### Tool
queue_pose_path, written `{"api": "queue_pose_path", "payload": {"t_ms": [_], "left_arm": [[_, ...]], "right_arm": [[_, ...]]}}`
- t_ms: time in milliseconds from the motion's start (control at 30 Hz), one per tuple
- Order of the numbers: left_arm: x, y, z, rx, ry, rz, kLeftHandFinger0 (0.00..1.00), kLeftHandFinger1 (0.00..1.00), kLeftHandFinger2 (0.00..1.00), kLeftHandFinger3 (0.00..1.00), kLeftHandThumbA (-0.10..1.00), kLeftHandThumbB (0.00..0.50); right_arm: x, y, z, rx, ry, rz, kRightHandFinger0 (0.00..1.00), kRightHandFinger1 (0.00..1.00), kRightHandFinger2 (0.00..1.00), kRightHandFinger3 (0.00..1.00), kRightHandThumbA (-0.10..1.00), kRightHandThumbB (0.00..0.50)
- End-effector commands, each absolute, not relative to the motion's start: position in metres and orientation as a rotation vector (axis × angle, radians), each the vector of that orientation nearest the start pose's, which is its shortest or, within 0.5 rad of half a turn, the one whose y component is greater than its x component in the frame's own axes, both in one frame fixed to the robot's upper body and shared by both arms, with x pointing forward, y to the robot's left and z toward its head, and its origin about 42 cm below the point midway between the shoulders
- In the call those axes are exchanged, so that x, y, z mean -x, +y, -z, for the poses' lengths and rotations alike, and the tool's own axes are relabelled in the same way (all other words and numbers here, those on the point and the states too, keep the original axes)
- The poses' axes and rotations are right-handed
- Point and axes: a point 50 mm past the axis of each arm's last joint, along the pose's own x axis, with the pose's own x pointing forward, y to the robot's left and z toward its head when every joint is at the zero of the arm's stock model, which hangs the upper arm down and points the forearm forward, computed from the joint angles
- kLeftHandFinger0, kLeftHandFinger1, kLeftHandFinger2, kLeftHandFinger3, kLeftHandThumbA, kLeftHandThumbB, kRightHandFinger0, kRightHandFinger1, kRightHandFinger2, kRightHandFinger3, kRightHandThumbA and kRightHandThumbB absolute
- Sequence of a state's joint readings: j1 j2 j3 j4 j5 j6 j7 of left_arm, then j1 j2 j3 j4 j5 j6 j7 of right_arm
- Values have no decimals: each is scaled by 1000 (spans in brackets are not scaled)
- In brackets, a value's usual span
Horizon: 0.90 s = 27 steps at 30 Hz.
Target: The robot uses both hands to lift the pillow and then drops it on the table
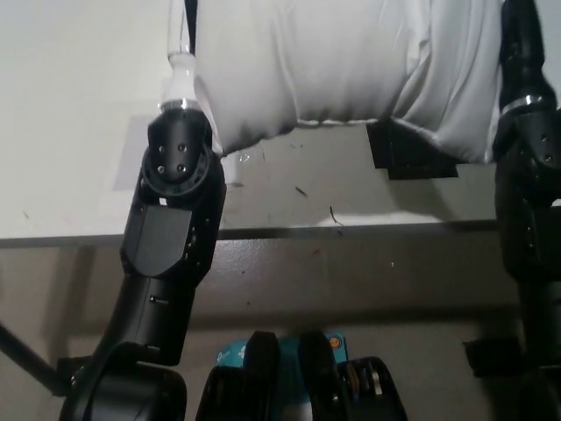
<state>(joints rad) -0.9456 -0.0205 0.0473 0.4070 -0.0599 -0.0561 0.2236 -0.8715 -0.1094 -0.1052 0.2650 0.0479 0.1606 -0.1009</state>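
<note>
Being squeezed between the left hand [181,39] and right hand [517,44], both grasping its sides, the pillow [351,61] is being held at the frame's top above the worktop [70,132]; equal pressure should be kept until release.

This looks like a robot lab or test room, not a home. A plain white table [79,175] with a dark front edge fills the scene, its top bare and marked with small dark scuffs [301,191], a pale taped rectangle [131,158] at the left and a black square patch [412,158] at the right. Beneath the near edge lies a dull grey floor [333,281] with no furnishings.
</note>
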Motion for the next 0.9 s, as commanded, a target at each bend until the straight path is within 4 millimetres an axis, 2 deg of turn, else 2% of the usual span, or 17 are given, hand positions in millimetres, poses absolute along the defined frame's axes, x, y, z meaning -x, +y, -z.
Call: {"api": "queue_pose_path", "payload": {"t_ms": [0,167,300,333,367,400,433,467,567,600,667,700,767,800,867], "left_arm": [[-488,73,-429,89,-693,143,1000,1000,1000,1000,1000,275],[-489,75,-426,72,-692,130,1000,1000,1000,1000,1000,288],[-490,77,-423,56,-674,119,1000,1000,1000,1000,1000,273],[-491,77,-422,55,-671,119,1000,1000,1000,1000,1000,193],[-496,79,-416,56,-651,109,1000,1000,1000,1000,1000,247],[-498,80,-411,59,-637,104,1000,1000,1000,1000,1000,275],[-503,83,-396,60,-594,91,1000,1000,1000,1000,1000,281],[-506,85,-391,57,-578,84,1000,1000,1000,1000,1000,282],[-515,95,-356,36,-495,63,1000,1000,1000,1000,1000,264],[-516,96,-353,38,-489,60,1000,1000,1000,1000,1000,264],[-520,104,-328,41,-461,48,1000,1000,1000,1000,1000,240],[-521,108,-319,39,-450,50,1000,1000,1000,1000,1000,257],[-523,113,-300,26,-430,50,1000,1000,1000,1000,1000,246],[-524,120,-275,16,-384,31,1000,1000,1000,1000,1000,267],[-524,126,-251,21,-322,12,1000,1000,1000,1000,1000,292]], "right_arm": [[-482,-148,-427,63,-605,-109,1000,1000,1000,1000,1000,500],[-483,-144,-424,69,-609,-125,1000,1000,1000,1000,1000,500],[-486,-145,-417,76,-599,-112,1000,1000,1000,1000,1000,500],[-487,-145,-416,78,-591,-108,1000,1000,1000,1000,1000,481],[-489,-146,-411,84,-577,-108,1000,1000,1000,1000,1000,496],[-491,-147,-407,86,-564,-109,1000,1000,1000,1000,1000,500],[-496,-148,-395,88,-541,-113,1000,1000,1000,1000,1000,445],[-499,-147,-390,87,-534,-115,1000,1000,1000,1000,1000,443],[-512,-148,-355,125,-448,-122,1000,1000,1000,1000,1000,399],[-513,-148,-352,122,-443,-123,1000,1000,1000,1000,1000,393],[-518,-146,-333,134,-398,-126,1000,1000,1000,1000,1000,378],[-520,-147,-325,141,-377,-128,1000,1000,1000,1000,1000,377],[-521,-148,-308,147,-334,-121,1000,1000,1000,1000,1000,379],[-522,-151,-284,157,-283,-123,1000,1000,1000,1000,1000,375],[-526,-153,-256,146,-228,-117,1000,1000,1000,1000,1000,377]]}}
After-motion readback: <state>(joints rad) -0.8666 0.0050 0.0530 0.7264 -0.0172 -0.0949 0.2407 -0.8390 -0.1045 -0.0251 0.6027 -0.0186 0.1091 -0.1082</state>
